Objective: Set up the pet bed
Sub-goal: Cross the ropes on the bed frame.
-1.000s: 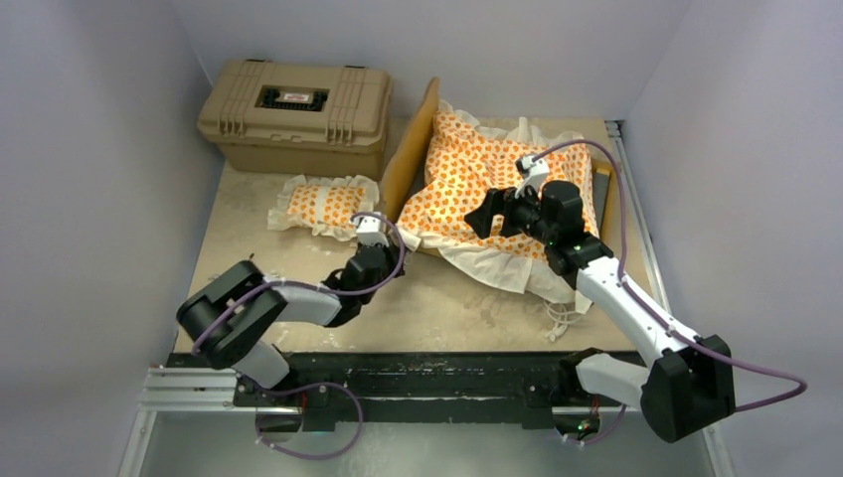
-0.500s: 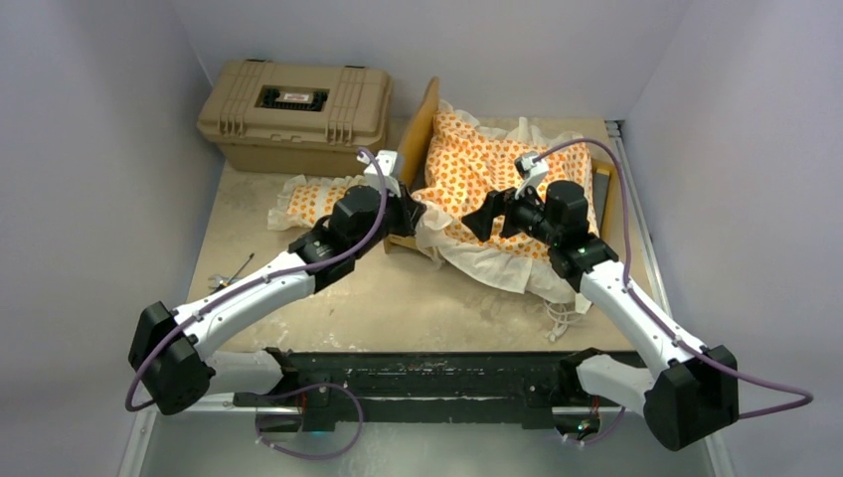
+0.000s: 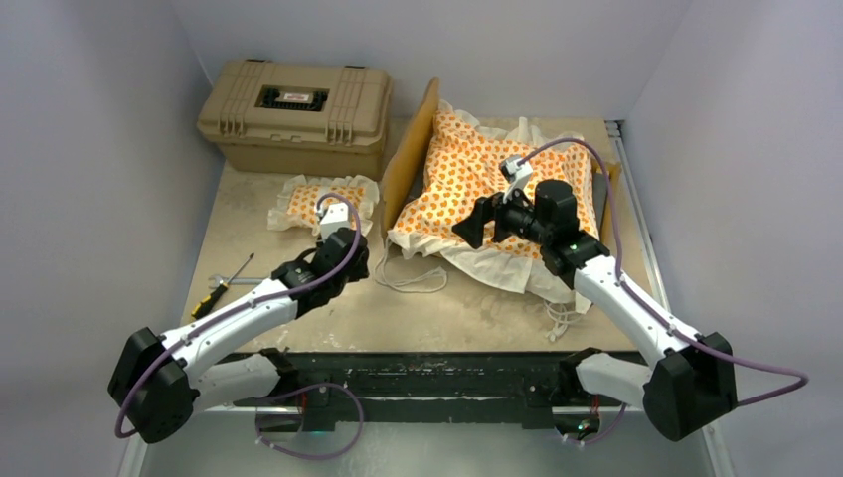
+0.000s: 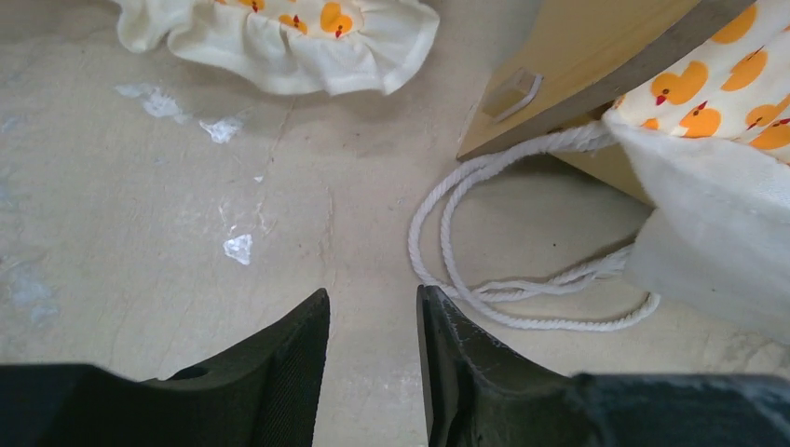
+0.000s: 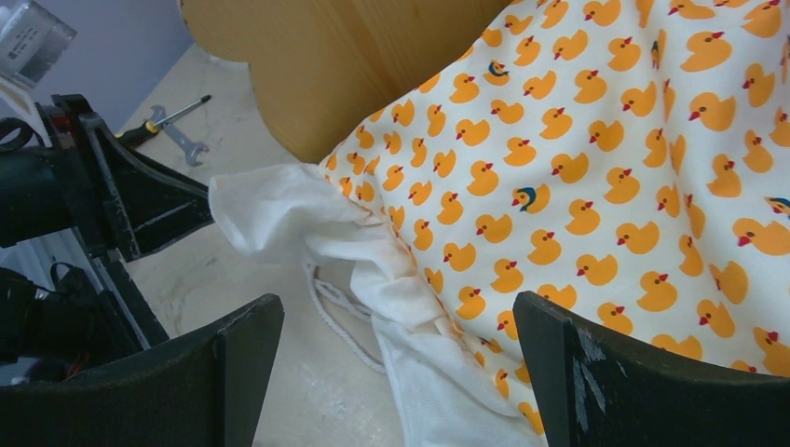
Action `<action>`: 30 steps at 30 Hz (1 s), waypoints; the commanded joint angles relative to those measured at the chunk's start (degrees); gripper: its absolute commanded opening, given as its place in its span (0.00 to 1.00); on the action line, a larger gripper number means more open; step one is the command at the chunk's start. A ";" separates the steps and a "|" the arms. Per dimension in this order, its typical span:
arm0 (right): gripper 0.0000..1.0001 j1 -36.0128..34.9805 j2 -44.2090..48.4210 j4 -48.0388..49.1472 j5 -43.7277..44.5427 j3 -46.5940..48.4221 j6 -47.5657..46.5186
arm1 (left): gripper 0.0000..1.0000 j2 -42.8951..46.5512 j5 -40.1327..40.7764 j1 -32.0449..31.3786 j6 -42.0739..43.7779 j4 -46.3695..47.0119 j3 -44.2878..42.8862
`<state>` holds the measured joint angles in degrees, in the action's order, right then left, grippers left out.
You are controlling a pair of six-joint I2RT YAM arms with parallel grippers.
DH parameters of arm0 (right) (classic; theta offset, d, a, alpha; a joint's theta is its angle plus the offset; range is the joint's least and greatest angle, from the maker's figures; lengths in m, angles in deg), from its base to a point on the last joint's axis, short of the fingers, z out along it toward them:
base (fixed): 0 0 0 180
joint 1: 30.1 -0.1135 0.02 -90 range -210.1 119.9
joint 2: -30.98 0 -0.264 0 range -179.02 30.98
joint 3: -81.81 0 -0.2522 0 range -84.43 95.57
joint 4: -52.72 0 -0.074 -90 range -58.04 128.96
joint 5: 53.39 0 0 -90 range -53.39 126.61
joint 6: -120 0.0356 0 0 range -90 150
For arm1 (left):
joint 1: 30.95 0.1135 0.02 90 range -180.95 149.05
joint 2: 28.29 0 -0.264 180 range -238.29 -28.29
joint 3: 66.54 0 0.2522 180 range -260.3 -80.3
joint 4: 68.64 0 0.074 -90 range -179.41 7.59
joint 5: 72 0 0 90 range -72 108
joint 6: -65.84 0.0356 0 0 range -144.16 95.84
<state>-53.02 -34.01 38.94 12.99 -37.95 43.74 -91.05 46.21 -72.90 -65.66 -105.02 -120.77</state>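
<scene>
While a screwdriver (image 3: pixel 227 281) lies well left of the wooden bed frame (image 3: pixel 411 157) and a tan case (image 3: pixel 294 114) sits back-left of it, the small pillow (image 3: pixel 323 202) rests on the table just left of the frame. The left gripper (image 4: pixel 373 296) hovers near the frame's front-left corner, jaws slightly apart and empty, beside a white cord (image 4: pixel 559 142). The duck-print cushion (image 3: pixel 467 164) lies crumpled in the frame. The right gripper (image 5: pixel 396 321) hangs over it, jaws wide apart.
</scene>
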 commanded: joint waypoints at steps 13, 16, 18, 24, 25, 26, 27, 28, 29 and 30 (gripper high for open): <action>0.99 -2.90 -1.07 0.60 2.10 2.78 -0.73 | 0.33 -11.88 -6.88 0.63 -0.28 25.58 5.53; 0.99 -2.92 -0.97 0.79 2.68 2.50 -0.73 | 0.32 -16.14 -6.39 0.43 -3.25 24.91 5.31; 0.99 -2.92 -1.19 0.87 2.70 2.48 -0.71 | 0.31 -18.36 -5.92 -0.18 -4.86 24.93 5.31; 0.99 -2.86 -1.54 1.74 2.96 1.75 -0.25 | 0.25 -22.93 -2.59 -2.50 -5.75 27.48 5.36; 0.99 -2.90 -1.54 1.83 3.08 1.63 -0.21 | 0.24 -23.38 -2.21 -2.74 -5.53 27.86 5.20; 0.99 -2.92 -1.60 1.85 3.25 1.58 -0.20 | 0.23 -23.90 -1.86 -3.00 -5.38 27.99 4.89; 0.99 -2.92 -1.63 1.76 3.37 1.56 -0.28 | 0.22 -24.59 -1.50 -3.11 -5.28 27.46 4.41; 0.99 -2.92 -1.63 1.67 3.51 1.60 -0.33 | 0.21 -25.13 -1.10 -3.13 -5.58 26.33 3.83; 0.99 -2.92 -1.63 1.56 3.61 1.68 -0.37 | 0.20 -25.62 -0.80 -3.18 -6.05 25.09 3.25; 0.99 -2.92 -1.56 1.51 3.77 1.68 -0.42 | 0.19 -25.99 -0.63 -3.19 -6.51 23.89 2.77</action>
<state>-55.60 -35.43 39.03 15.09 -37.07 43.48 -114.83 43.58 -75.74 -70.18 -79.31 -115.61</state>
